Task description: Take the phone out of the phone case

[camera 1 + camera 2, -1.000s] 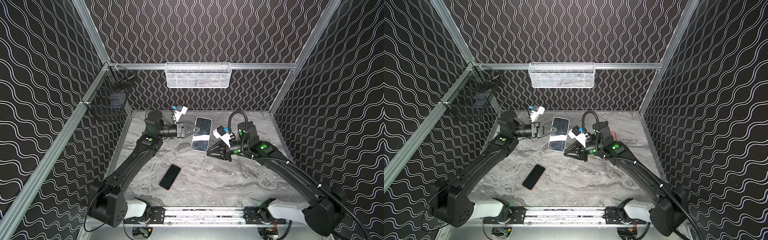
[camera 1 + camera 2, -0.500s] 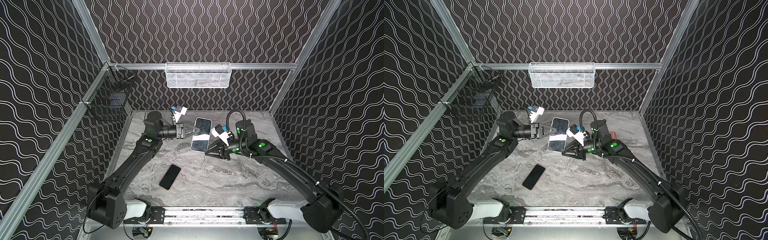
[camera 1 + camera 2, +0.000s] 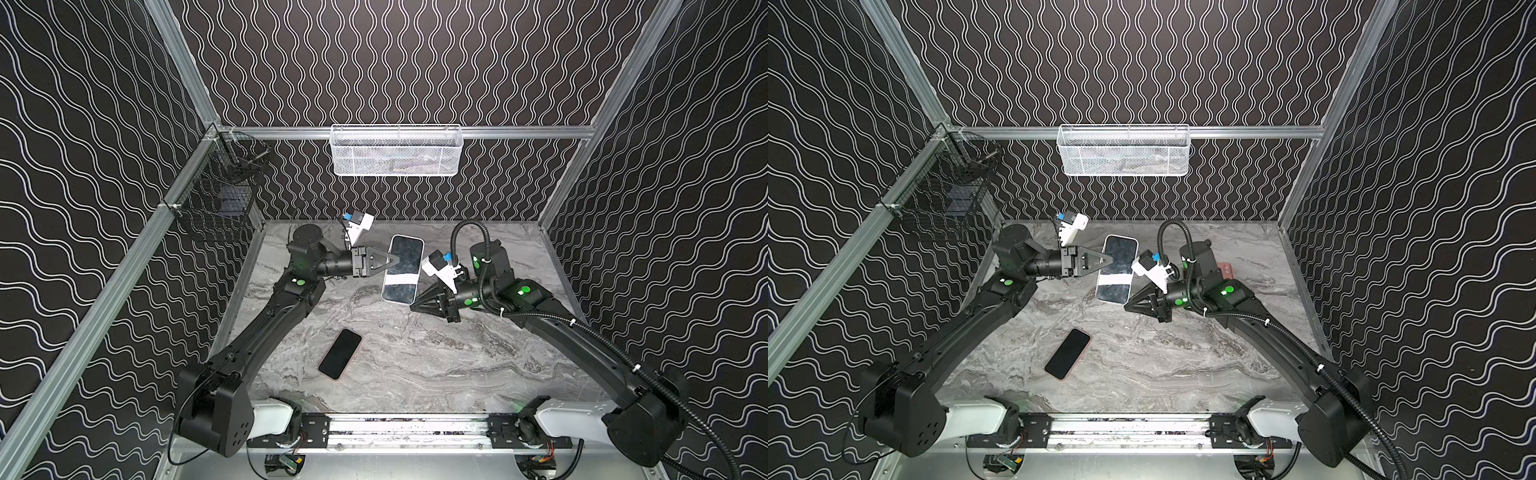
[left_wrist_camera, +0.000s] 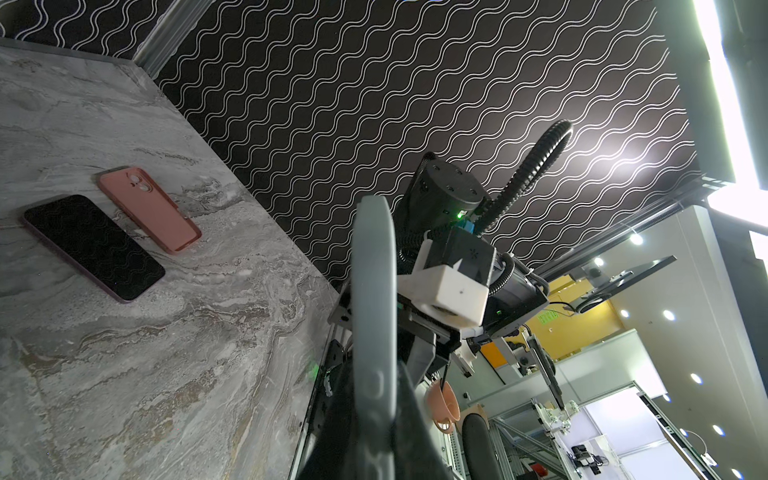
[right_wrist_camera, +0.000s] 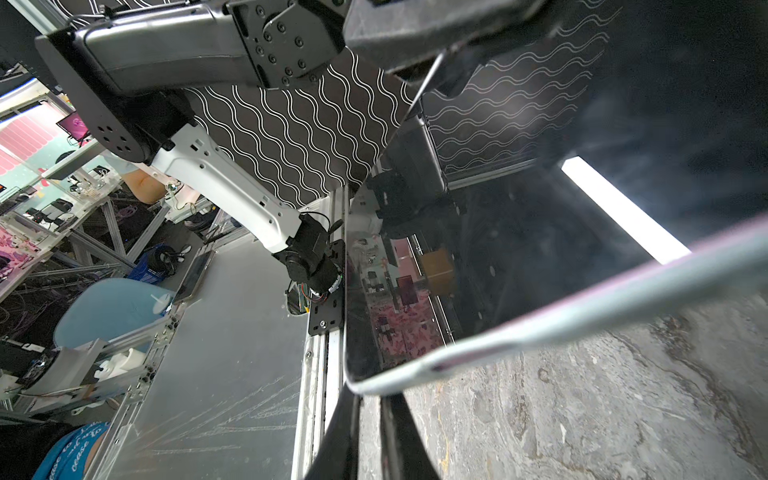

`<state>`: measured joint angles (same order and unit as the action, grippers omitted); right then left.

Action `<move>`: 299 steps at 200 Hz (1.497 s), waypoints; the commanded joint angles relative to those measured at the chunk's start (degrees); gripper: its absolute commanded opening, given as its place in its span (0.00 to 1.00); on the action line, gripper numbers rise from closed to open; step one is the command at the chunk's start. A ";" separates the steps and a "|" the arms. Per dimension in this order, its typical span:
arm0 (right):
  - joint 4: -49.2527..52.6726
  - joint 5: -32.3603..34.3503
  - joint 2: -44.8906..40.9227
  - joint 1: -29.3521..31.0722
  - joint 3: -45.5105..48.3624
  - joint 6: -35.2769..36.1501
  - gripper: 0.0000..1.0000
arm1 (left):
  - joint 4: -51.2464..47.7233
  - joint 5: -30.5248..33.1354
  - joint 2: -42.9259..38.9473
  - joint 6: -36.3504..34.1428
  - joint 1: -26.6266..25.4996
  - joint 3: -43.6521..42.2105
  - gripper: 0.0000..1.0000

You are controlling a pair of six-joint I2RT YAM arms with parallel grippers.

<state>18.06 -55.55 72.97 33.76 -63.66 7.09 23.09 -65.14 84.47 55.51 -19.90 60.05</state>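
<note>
Pink case (image 3: 1226, 271) mostly behind right arm (image 3: 1225, 293), white basket (image 3: 395, 158) contents indistinct, cased phone (image 5: 540, 228) cropped in right wrist view

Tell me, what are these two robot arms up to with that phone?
They are trying to get a phone out of its case. The left gripper is shut on one long edge of the cased phone, holding it up off the table. The right gripper is shut at its near corner, apparently pinching the case there. The phone is not yet out. A black phone and a pink case lie on the table.
</note>
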 commanded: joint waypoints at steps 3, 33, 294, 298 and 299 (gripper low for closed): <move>-4.19 -0.88 -0.57 0.26 0.41 -0.81 0.12 | 2.01 0.63 -0.46 -0.34 -0.17 -0.15 0.00; -3.23 -1.95 -0.03 0.26 0.13 -0.11 0.28 | -0.59 0.90 -0.72 -2.19 -0.20 0.24 0.00; -7.63 22.05 -1.38 8.07 2.87 4.97 0.07 | 4.68 0.44 0.58 3.15 -0.68 0.30 0.00; -7.89 22.17 -1.42 8.02 3.00 4.95 0.07 | 4.61 0.44 0.54 3.17 -0.67 0.40 0.00; -7.93 22.25 -1.47 8.00 3.10 4.95 0.07 | 4.60 0.40 0.49 3.14 -0.71 0.41 0.00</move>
<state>15.44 -37.82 72.07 41.58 -61.63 9.61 26.50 -67.31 85.73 57.01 -20.43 59.75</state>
